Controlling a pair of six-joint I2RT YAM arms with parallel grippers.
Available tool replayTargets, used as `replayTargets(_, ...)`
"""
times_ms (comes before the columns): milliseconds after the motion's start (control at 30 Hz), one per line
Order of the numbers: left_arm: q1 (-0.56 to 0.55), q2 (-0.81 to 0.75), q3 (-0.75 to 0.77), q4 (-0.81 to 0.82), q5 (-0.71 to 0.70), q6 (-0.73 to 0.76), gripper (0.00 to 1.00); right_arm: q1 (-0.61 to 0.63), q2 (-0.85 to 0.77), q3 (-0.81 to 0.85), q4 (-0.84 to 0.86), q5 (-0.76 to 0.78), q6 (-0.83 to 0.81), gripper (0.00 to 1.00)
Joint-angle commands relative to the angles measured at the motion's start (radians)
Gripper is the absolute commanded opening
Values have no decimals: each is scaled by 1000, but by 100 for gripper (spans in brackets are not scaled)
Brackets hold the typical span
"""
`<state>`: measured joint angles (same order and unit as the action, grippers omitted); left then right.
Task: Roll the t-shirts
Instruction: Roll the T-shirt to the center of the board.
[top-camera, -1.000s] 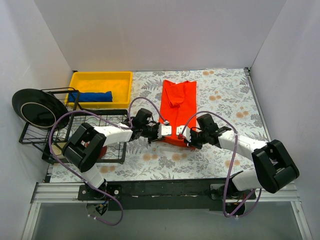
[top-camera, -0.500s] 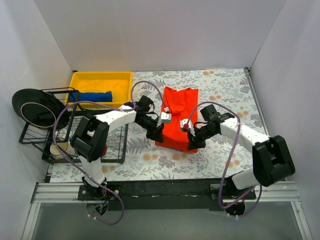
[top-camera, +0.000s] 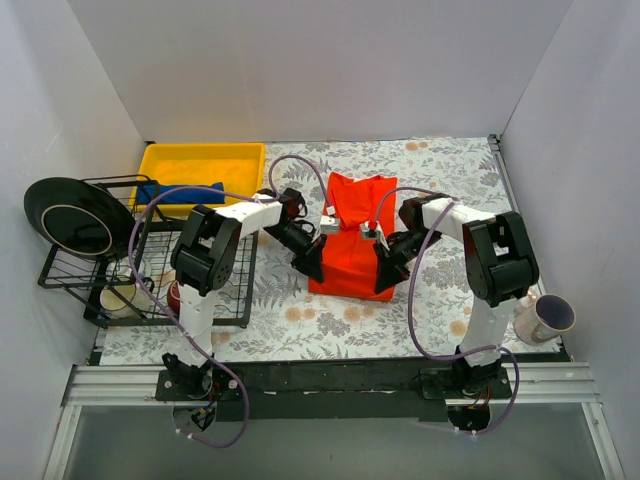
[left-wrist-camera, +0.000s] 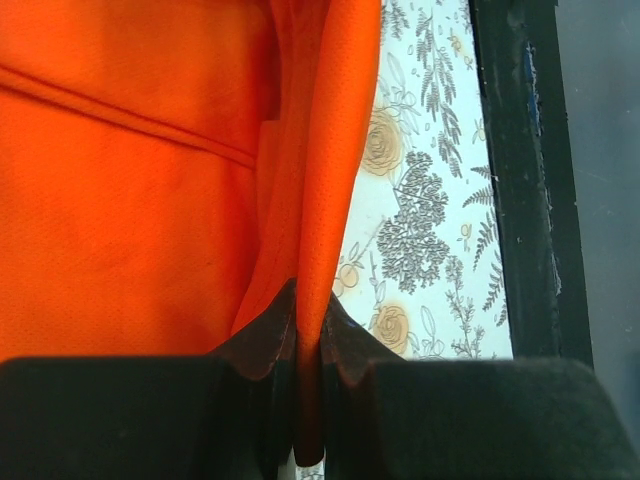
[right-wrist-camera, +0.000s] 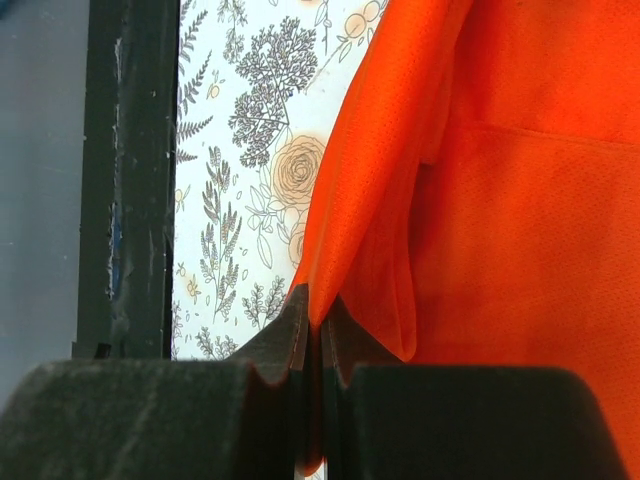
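As my left pincer (left-wrist-camera: 308, 325) and right pincer (right-wrist-camera: 314, 315) clenched the orange t-shirt (top-camera: 355, 245), I judged rolling barely begun. Beyond them, the blue t-shirt (top-camera: 185, 192) looked done.

Reads as soft matt cloth, finely pitted knit, on the orange-red t-shirt (left-wrist-camera: 120, 200); same dull cloth on the blue t-shirt (top-camera: 188, 191). Smooth, slightly glossy plastic for the yellow bin (top-camera: 205, 153), thin black-coated metal wire for the rack (top-camera: 230, 300), glossy glaze on the black plate (top-camera: 70, 215).
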<state>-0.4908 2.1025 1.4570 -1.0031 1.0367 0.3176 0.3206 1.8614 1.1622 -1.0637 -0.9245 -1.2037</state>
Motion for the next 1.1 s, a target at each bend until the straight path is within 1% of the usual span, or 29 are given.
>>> replayTargets(0, 61, 51, 52, -98, -67, 54, 0, -28, 73, 77, -229, 24, -65, 2)
replayTargets(133, 74, 96, 89, -126, -76, 69, 0, -31, 156, 149, -240, 18, -66, 2)
replayTargets(300, 90, 117, 105, -106, -84, 51, 0, -31, 223, 195, -242, 26, -65, 2)
replayTargets(400, 97, 122, 108, -80, -90, 31, 5, -32, 257, 209, -240, 38, -72, 2)
replayTargets(533, 100, 116, 106, -63, -107, 3, 23, -34, 307, 244, -242, 32, -74, 3)
replayTargets(633, 103, 59, 68, -16, -121, -40, 31, -34, 349, 293, -240, 30, -70, 3)
replayTargets(733, 103, -47, 2, 93, -148, -122, 37, -34, 386, 346, -240, 38, -63, 4)
replayTargets(767, 103, -108, -24, 166, -158, -149, 40, -32, 397, 358, -242, 42, -59, 4)
replayTargets(800, 101, -140, -50, 210, -196, -169, 41, -29, 406, 372, -243, 47, -56, 4)
replayTargets(833, 97, -169, -116, 257, -223, -222, 42, -29, 419, 396, -243, 53, -56, 4)
replayTargets(867, 87, -205, -147, 344, -259, -244, 43, -25, 426, 409, -242, 58, -48, 4)
replayTargets(900, 84, -263, -179, 388, -288, -259, 45, -22, 430, 416, -245, 59, -45, 4)
replayTargets(933, 80, -298, -249, 426, -343, -290, 45, -17, 439, 430, -243, 65, -42, 4)
replayTargets(967, 71, -327, -282, 514, -374, -311, 46, -9, 443, 433, -245, 70, -40, 4)
replayTargets(1000, 69, -385, -312, 547, -397, -343, 47, -6, 443, 433, -245, 76, -42, 4)
replayTargets(1067, 55, -439, -380, 599, -394, -331, 48, 1, 443, 429, -245, 92, -48, 4)
